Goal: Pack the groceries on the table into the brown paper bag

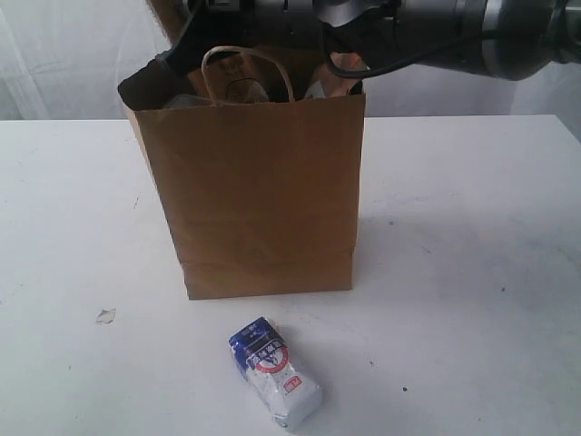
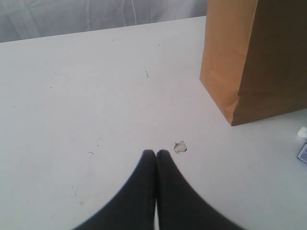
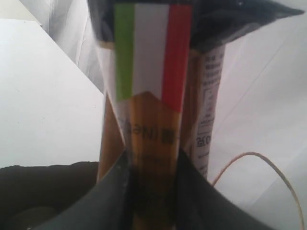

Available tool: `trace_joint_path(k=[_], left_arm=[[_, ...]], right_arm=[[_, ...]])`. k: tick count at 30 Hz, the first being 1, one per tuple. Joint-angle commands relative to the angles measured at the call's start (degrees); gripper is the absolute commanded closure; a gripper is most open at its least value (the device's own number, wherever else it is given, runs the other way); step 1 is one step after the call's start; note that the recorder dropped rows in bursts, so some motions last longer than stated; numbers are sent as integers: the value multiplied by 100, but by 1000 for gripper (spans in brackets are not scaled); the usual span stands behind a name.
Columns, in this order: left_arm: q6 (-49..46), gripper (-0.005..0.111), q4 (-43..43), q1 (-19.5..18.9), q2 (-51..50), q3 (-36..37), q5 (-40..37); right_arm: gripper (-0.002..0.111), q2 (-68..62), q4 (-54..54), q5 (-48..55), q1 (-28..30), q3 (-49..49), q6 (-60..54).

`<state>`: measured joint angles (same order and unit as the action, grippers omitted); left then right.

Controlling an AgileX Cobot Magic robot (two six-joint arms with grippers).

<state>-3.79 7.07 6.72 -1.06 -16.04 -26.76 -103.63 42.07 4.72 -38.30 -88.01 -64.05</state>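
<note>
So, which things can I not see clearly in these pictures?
The inside of the brown paper bag: exterior view, its own walls hide the contents.
The gripped end of the spaghetti pack: right wrist view, the right end effector covers it and the picture edge cuts it.
Most of the blue-white pouch: left wrist view, the picture edge leaves only a corner.
The print on the pouch: exterior view, too small to read.

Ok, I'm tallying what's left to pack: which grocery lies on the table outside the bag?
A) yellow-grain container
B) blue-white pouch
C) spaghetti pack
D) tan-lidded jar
B: the blue-white pouch lies on the table in front of the brown paper bag; the spaghetti pack is held in the jaws of the right gripper.
</note>
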Motion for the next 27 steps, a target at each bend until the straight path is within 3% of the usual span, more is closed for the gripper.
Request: trace_joint_path(k=[1, 4, 9, 27], left_arm=[[-8, 107, 12, 54, 42, 35, 11], [-8, 107, 12, 54, 42, 35, 11], [-8, 107, 12, 54, 42, 35, 11], [-8, 107, 12, 54, 42, 35, 11]], right_arm=[[108, -259, -119, 804, 68, 241, -2], [106, -173, -130, 813, 68, 241, -15], [86, -250, -325, 1212, 68, 284, -16], [86, -241, -332, 777, 331, 346, 451]])
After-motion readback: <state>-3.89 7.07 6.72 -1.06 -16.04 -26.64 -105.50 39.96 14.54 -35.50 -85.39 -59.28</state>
